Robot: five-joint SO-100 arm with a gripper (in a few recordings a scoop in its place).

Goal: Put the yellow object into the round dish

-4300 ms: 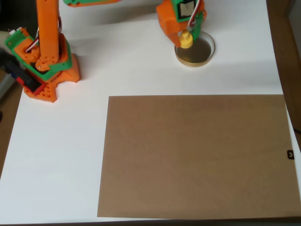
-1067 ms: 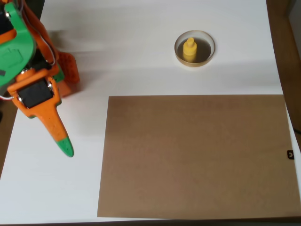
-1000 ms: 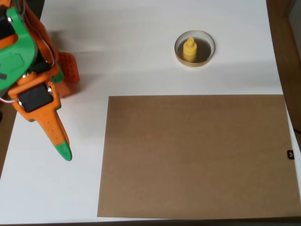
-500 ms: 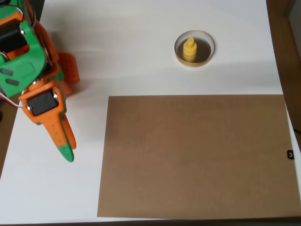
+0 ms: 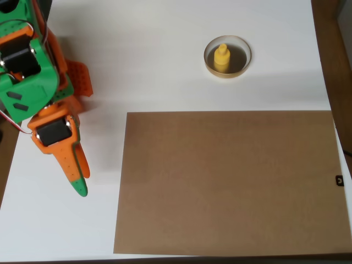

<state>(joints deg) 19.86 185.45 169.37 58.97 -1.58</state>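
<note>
Brown sheet on white table

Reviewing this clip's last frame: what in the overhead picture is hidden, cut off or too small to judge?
- Arm: its upper part runs off the top-left edge of the overhead view.
- Gripper: its fingers overlap from above, so open or shut is unclear.
- Yellow object: stands inside the round dish; its base contact is hidden by its own body.
- Small black mark at the right edge: too small to identify.
- Brown sheet: material not discernible.

arm: orange and green printed plastic | black servo blocks set in | red-white wires at edge | fingers: orange, green tip
</note>
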